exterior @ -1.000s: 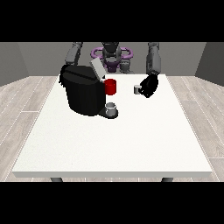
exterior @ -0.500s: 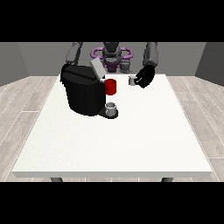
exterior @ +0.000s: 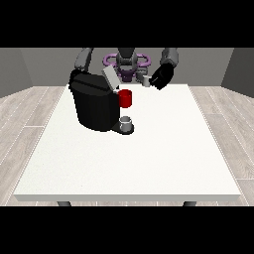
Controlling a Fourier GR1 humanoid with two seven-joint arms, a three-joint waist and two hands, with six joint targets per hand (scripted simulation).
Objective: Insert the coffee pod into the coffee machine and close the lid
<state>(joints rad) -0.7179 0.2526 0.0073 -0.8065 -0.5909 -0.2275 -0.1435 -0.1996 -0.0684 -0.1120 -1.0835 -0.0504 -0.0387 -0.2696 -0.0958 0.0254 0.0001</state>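
1. A large white counter (exterior: 149,158) fills the middle of the frame, with the robot small at the upper centre behind its far edge.
2. The black coffee machine (exterior: 94,106) stands on the counter in the upper left part of the frame, near the far edge.
3. Its grey lid (exterior: 110,78) is raised and tilted, rising from the machine's top toward the upper left.
4. A red part (exterior: 126,98) shows on the machine's right side, just below the raised lid.
5. A small grey cup (exterior: 126,123) sits at the foot of the machine on its dark base, directly below the red part.
6. The robot hand at the view's right (exterior: 162,77) is lifted above the far edge of the counter, right of the machine and well apart from the counter's near half.
7. That robot hand has its fingers curled round a small pale coffee pod (exterior: 146,81), which shows at the hand's left side.
8. The coffee pod is in the air, between the raised lid and the hand, a little higher than the red part and not touching the machine.
9. The robot hand at the view's left is mostly hidden behind the coffee machine; only its grey arm (exterior: 83,58) and part of its black hand show at the machine's top left, so I cannot tell how that hand stands.
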